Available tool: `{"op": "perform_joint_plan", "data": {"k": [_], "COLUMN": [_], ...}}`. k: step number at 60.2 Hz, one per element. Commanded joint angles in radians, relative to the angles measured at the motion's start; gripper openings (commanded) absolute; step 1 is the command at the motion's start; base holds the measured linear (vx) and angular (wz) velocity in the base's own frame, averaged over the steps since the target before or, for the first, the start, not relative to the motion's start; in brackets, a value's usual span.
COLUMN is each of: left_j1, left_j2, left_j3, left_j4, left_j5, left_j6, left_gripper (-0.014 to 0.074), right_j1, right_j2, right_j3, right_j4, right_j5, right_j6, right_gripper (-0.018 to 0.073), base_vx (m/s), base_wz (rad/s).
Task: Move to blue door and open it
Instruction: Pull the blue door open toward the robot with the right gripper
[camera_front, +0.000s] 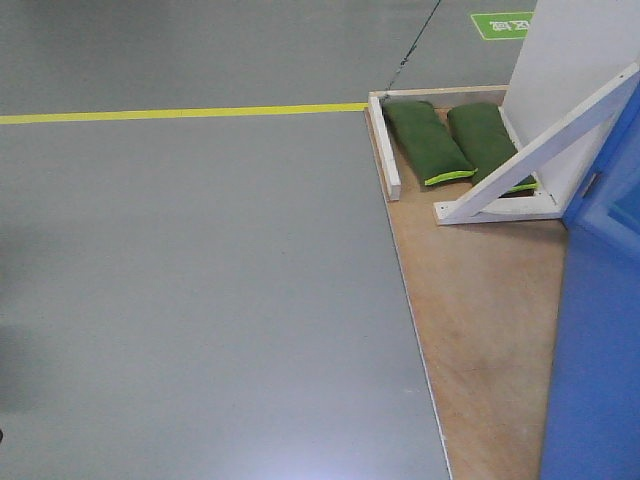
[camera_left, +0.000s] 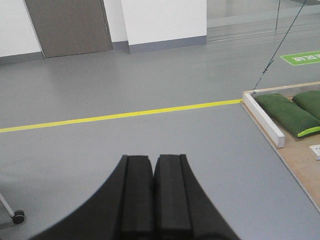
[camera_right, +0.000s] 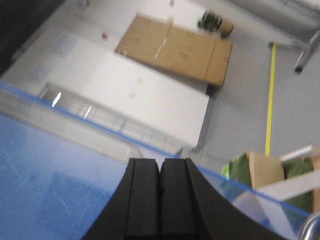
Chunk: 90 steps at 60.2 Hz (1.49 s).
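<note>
The blue door (camera_front: 600, 330) stands at the right edge of the front view, on a wooden base; a small metal latch plate (camera_front: 592, 185) shows on its edge. In the right wrist view its glossy blue face (camera_right: 45, 185) fills the lower left, very close behind my right gripper (camera_right: 160, 162), which is shut and empty. A bit of silver handle (camera_right: 311, 227) shows at the lower right corner. My left gripper (camera_left: 153, 159) is shut and empty, over the grey floor, away from the door.
The wooden base (camera_front: 480, 330) carries two green sandbags (camera_front: 428, 140) and a white diagonal brace (camera_front: 540, 150) holding the white wall panel (camera_front: 570, 60). A yellow floor line (camera_front: 180, 113) runs across. A caster wheel (camera_left: 18, 216) sits at the lower left.
</note>
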Motion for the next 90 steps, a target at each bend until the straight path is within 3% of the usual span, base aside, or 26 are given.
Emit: {"op": "perform_joint_plan", "data": {"k": [1,11,25,38,60,90], "left_j1": [-0.006,-0.006,-0.006,-0.006,-0.006,-0.006], "left_j2": [-0.007,-0.007,-0.007,-0.007,-0.007,-0.007], "left_j3": [0.006,0.006,0.006,0.006,0.006,0.006], "left_j4": [-0.008,-0.008,-0.008,-0.008,-0.008,-0.008], "left_j5": [-0.084,-0.084,-0.084,-0.084,-0.084,-0.084], "left_j6": [-0.002,-0.002,-0.002,-0.002,-0.002,-0.002], "left_gripper": [0.0070,0.0070,0.0070,0.0070,0.0070,0.0070], "right_j1": [0.073,0.166,0.296,0.459,0.729,0.901], "right_j2": [-0.016,-0.042,-0.048,-0.034,0.066,0.178], "right_j3": [-0.025,-0.025,-0.025,-0.025,-0.025,-0.025], "right_j4": [0.042,0.042,0.042,0.042,0.042,0.068], "right_j5": [0.298,0.370,0.356,0.287,0.051,0.000], "right_j6": [-0.037,-0.037,-0.037,-0.037,-0.037,-0.037], "right_gripper": [0.0002,0.0002,0.0002,0.0002,0.0002,0.0002], "base_vx": [0.00,0.00,0.00,0.00,0.00,0.00], "base_wz": [0.00,0.00,0.00,0.01,0.00,0.00]}}
